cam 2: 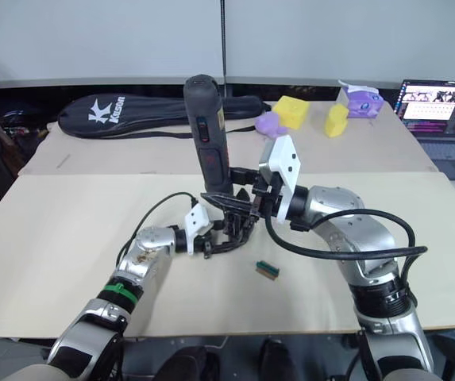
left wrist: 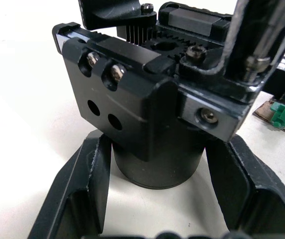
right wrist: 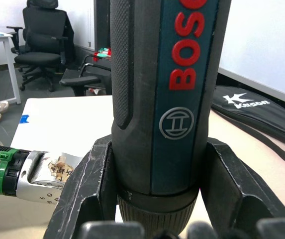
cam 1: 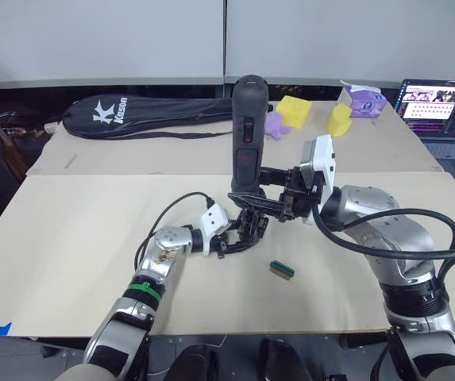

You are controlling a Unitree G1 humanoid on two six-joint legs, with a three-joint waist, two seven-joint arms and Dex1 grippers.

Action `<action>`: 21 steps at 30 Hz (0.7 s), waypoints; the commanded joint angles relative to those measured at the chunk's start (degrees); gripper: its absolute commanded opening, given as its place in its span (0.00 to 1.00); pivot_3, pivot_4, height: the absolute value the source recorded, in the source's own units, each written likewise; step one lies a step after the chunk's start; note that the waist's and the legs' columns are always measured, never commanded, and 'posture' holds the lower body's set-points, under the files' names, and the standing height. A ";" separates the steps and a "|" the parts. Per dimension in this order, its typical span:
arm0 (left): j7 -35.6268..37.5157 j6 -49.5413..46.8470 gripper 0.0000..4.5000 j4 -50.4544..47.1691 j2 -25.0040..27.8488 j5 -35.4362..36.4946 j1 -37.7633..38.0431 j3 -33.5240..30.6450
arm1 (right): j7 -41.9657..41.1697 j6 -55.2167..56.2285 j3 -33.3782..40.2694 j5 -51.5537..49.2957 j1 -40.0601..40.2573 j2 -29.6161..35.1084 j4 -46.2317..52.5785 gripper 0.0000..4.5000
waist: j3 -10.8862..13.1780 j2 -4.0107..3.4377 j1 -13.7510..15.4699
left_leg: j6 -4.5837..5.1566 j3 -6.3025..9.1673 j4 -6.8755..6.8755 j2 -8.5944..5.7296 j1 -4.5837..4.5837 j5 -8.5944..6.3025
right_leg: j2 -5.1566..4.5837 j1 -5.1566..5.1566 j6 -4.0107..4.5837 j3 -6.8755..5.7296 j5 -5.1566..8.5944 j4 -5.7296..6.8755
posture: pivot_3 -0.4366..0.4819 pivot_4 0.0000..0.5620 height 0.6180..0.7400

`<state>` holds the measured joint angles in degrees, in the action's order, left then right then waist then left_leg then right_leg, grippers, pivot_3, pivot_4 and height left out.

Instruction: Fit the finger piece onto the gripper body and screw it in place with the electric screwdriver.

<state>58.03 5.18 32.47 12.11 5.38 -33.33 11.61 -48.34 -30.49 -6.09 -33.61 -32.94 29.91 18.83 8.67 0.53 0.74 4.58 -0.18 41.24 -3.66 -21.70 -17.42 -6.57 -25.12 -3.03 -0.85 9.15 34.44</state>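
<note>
While right gripper clamps electric screwdriver, gripper body sits below.

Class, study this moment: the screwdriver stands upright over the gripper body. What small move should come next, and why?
Probably press the electric screwdriver gently straight down and run it. The right gripper clamps it upright, its bit at the top of the gripper body, which the left gripper steadies on the table. Whether the bit sits in a screw cannot be told.
</note>
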 commanded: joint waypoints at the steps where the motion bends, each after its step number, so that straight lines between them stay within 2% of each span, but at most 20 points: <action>1: -0.82 0.57 0.51 -0.98 0.37 0.62 -1.04 -1.20 | -1.01 -4.20 -4.94 4.64 2.41 2.42 -6.04 0.43 | -0.02 0.01 0.00 | 0.00 0.00 -0.01 0.00 0.03 0.00 | 0.00 0.02 0.00 0.00 0.00 -0.02 | 0.48 0.27 0.86; 6: -0.84 0.49 0.51 -1.24 0.49 0.66 -0.86 -1.15 | 1.73 -6.49 -4.20 3.72 1.31 0.97 -7.49 0.43 | -0.08 -0.01 -0.01 | -0.03 0.00 -0.15 0.02 0.15 0.01 | -0.01 0.09 0.01 0.02 -0.01 -0.12 | 0.48 0.27 0.86; 21: -0.61 0.84 0.51 -1.19 0.64 0.73 -0.91 -0.80 | -0.42 -0.04 -5.76 6.58 4.10 3.45 -4.37 0.43 | -0.19 0.00 0.04 | -0.03 0.02 -0.31 0.12 0.33 0.01 | 0.00 0.13 0.01 -0.02 -0.01 -0.34 | 0.48 0.27 0.86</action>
<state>57.87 5.05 32.47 12.38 5.29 -33.31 12.14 -48.69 -27.17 -8.40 -31.83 -32.56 31.01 18.62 8.48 0.54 0.78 4.55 -0.17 40.93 -3.54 -21.37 -17.41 -6.57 -24.99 -3.01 -0.86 9.13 34.10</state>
